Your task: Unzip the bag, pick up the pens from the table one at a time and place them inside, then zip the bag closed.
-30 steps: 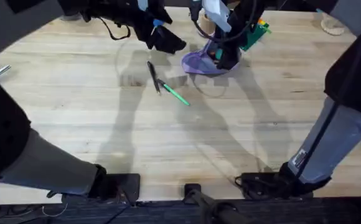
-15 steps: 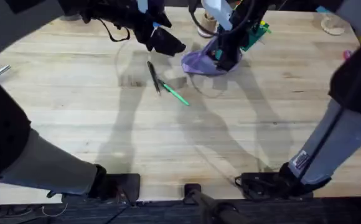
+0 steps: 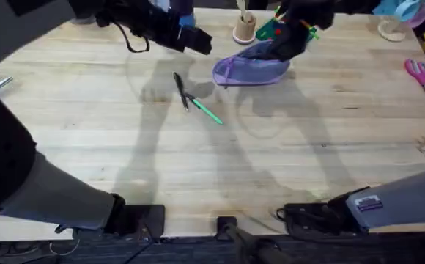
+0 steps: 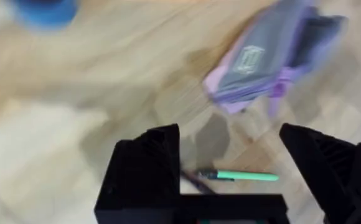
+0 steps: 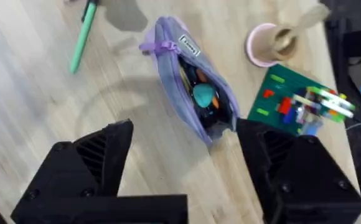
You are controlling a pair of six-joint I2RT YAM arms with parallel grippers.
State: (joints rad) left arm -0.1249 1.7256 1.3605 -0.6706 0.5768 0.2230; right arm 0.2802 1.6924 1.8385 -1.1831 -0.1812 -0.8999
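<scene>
The bag (image 3: 250, 70) lies near the top middle of the overhead picture, and it is already unzipped; the right wrist picture shows things inside it through the open slit. The two pens lie crossed at one end, a little below and left of the bag: the black pen (image 3: 180, 91) points mostly up and down, and the green pen (image 3: 207, 111) slants down to the right. Both pens are on the table (image 3: 220, 169) and not in the bag yet. The left gripper (image 3: 200, 44) hangs up and left of the bag, with its fingers spread wide and nothing in them. The right gripper (image 5: 183, 155) is above the bag, also spread wide and empty. The left gripper looks nearer to the pens, so it seems the better one to reach down for a pen.
</scene>
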